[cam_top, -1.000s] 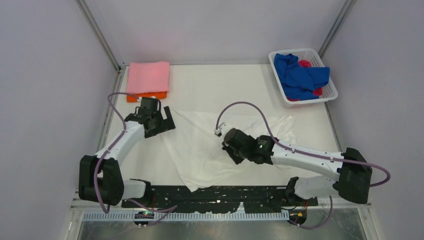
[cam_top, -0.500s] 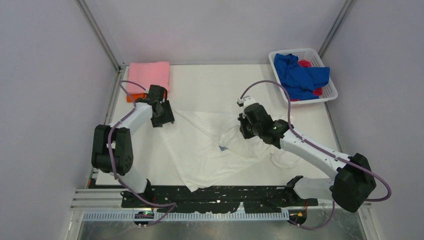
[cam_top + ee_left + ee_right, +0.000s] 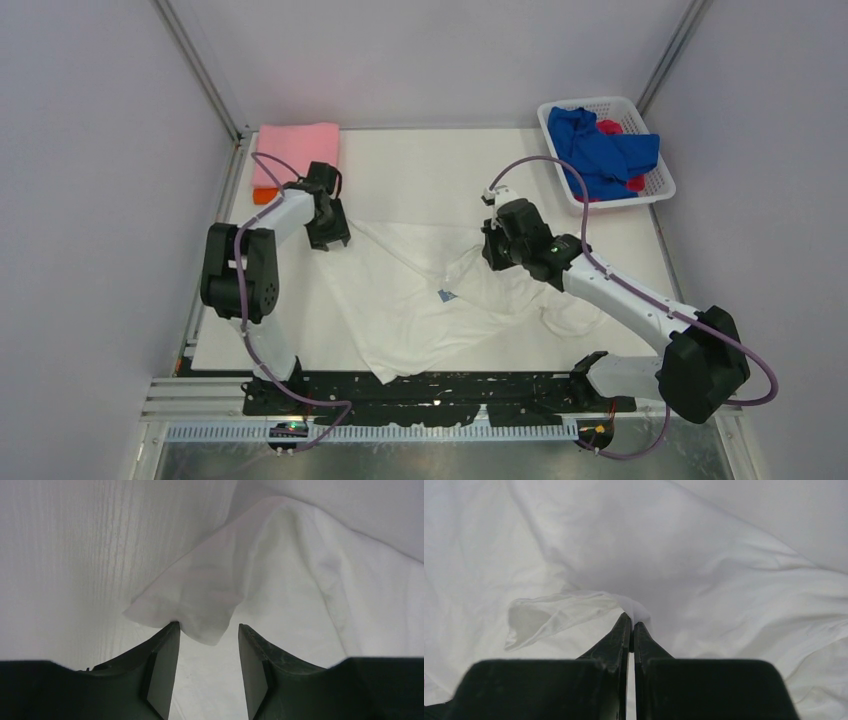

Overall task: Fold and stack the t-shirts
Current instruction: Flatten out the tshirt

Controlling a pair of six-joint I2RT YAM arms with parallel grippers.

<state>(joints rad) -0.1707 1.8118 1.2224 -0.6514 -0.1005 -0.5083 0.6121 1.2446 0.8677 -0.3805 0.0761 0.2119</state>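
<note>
The left claw (image 3: 207,630) stands with its two fingers apart, a clear gap between them. A loose corner of the white t-shirt (image 3: 400,310) dips into that gap at the tips. It brushes the left finger and nothing pinches it. This claw sits low at the shirt's far left corner, just near of the folded pile.

The right claw (image 3: 630,622) is closed tight, its fingers pressed together on a small ridge of the same white cloth, which rises in a peak at the tips. From above, this claw is at the shirt's far right part, and the cloth rises in creases from the middle up to the grip.

The white shirt lies spread and rumpled across the middle of the table (image 3: 430,165), one point of it reaching the near edge. A small blue mark (image 3: 446,295) shows near its centre, between the two claws.

At the far left corner a pink t-shirt (image 3: 297,150) lies folded flat on top of an orange t-shirt (image 3: 263,197), of which only the near edge peeks out.

At the far right, well apart from the claws, a white lattice basket (image 3: 592,101) holds a crumpled blue t-shirt (image 3: 600,150), draped partly over its right rim. A red t-shirt (image 3: 610,127) shows beneath it.
</note>
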